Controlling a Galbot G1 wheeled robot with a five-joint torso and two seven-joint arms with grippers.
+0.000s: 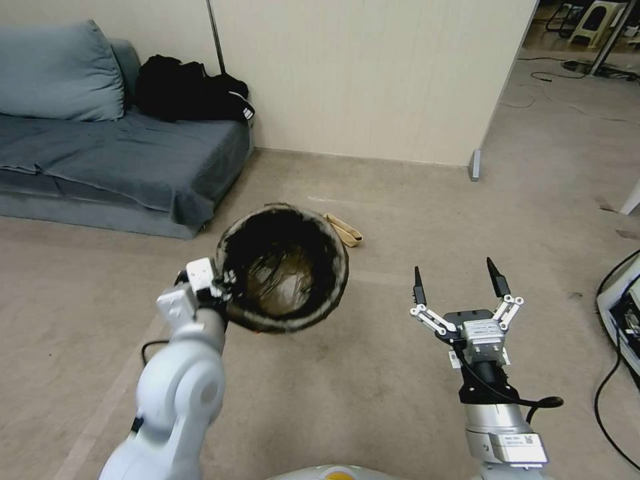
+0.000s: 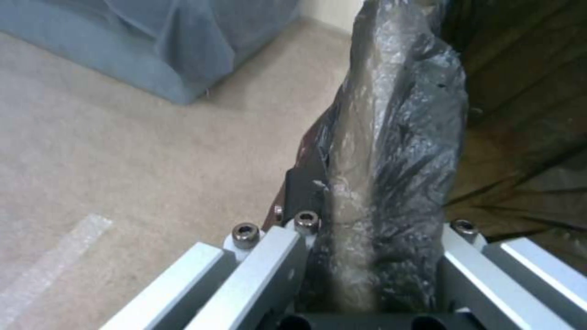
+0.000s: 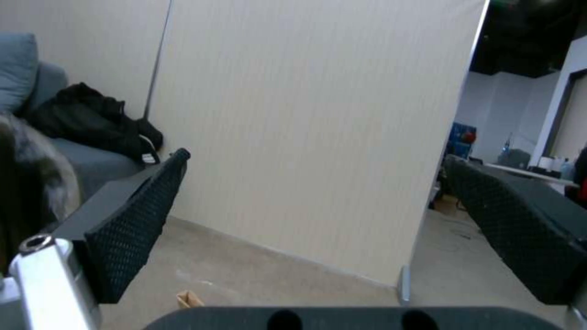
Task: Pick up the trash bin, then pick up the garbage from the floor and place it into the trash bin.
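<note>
At our far left, a grey-blue fabric sofa (image 1: 120, 160) is sitting against the cream panelled wall (image 1: 360, 73), with a heap of black clothing (image 1: 190, 90) lying on its seat by the corner. The beige carpet floor (image 1: 373, 373) is lying bare in front of us, and to the right of the wall's end it is running on into the room beyond.

Our left gripper (image 1: 223, 283) is holding the small round bin lined with a dark crinkly plastic bag (image 1: 283, 267) up off the floor, mouth tipped toward our head camera. Its fingers are clamping the near-left part of the rim; in the left wrist view the bag-covered rim (image 2: 391, 137) is running up between the two silver jaw arms.

Just past the bin's far-right edge, a tan folded paper scrap (image 1: 345, 229) is lying on the floor, well apart from both grippers.

Our right gripper (image 1: 457, 280) is hovering above bare carpet, its black-tipped fingers (image 1: 497, 275) spread wide and grasping nothing. At the far right edge, black cables (image 1: 610, 380) are trailing across the floor.
</note>
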